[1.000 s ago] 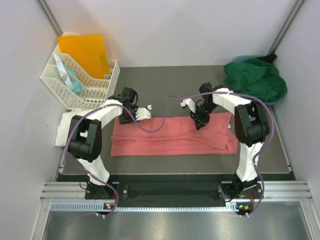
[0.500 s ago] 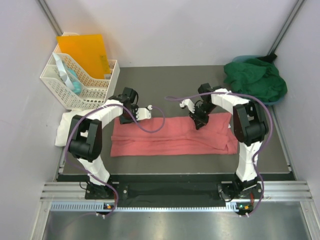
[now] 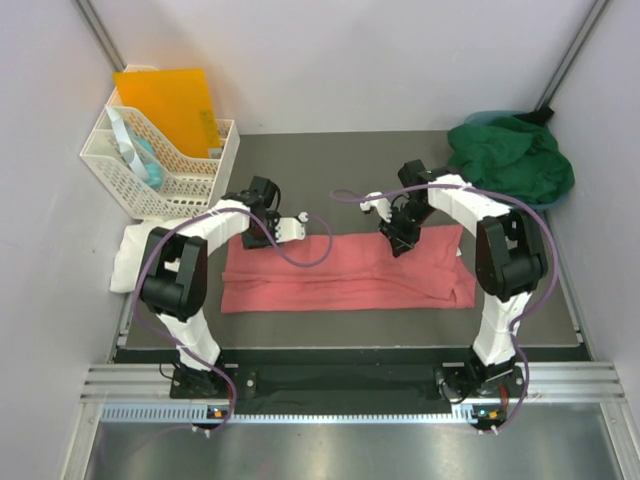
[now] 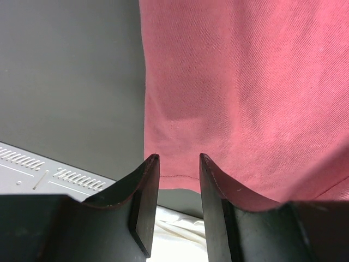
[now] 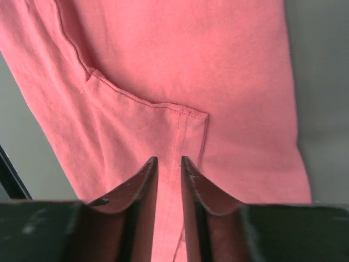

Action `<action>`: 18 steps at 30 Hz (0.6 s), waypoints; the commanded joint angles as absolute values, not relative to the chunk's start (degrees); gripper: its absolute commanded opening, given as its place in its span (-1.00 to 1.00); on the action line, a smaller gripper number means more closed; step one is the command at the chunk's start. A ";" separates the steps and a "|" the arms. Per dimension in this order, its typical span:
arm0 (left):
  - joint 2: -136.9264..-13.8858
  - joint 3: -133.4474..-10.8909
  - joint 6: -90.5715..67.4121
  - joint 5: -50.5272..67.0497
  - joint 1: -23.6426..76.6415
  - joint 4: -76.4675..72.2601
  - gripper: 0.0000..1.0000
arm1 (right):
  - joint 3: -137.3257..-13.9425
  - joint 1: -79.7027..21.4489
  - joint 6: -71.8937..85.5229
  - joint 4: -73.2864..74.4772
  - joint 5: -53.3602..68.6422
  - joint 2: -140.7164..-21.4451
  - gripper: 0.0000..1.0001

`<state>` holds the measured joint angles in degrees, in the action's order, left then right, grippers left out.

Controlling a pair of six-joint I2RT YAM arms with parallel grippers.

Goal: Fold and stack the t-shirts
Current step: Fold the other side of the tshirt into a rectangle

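Observation:
The salmon-pink t-shirt [image 3: 345, 270] lies as a long flat strip across the dark table. My left gripper [image 3: 264, 228] is at its far left corner, open and empty; in the left wrist view [image 4: 177, 159] the pink hem [image 4: 218, 109] lies just past the fingertips and the white t-shirt [image 4: 174, 234] shows beneath. My right gripper [image 3: 400, 236] is at the strip's far edge, right of middle. Its jaws [image 5: 169, 161] are nearly together, with the pink cloth by the sleeve seam [image 5: 182, 117] between them. The dark green t-shirt [image 3: 512, 155] is bunched at the back right. The white t-shirt [image 3: 125, 258] lies off the table's left edge.
A white lattice basket [image 3: 160, 170] with an orange folder [image 3: 170, 100] in it stands at the back left. The green t-shirt rests on a blue basin [image 3: 480, 118]. Walls close in on both sides. Purple cables [image 3: 300, 250] loop over the pink strip.
My right gripper has stayed at the far edge of the pink strip. My left gripper has edged a little to the right. The shirt has not moved.

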<state>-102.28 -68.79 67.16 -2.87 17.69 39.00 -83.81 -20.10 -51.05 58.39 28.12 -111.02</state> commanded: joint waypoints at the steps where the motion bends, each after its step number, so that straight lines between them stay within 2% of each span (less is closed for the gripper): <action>1: -102.92 -69.70 66.36 -2.28 18.63 37.70 -0.20 | -84.64 -20.74 -52.03 58.45 27.34 -107.58 -0.42; 14: -102.57 -70.14 65.65 -2.20 19.34 37.44 -0.20 | -83.93 -20.74 -51.86 53.35 26.37 -114.25 -0.42; 18: -102.74 -70.31 65.13 -2.11 19.34 37.35 -0.20 | -83.94 -20.83 -51.42 53.18 26.37 -115.14 -0.50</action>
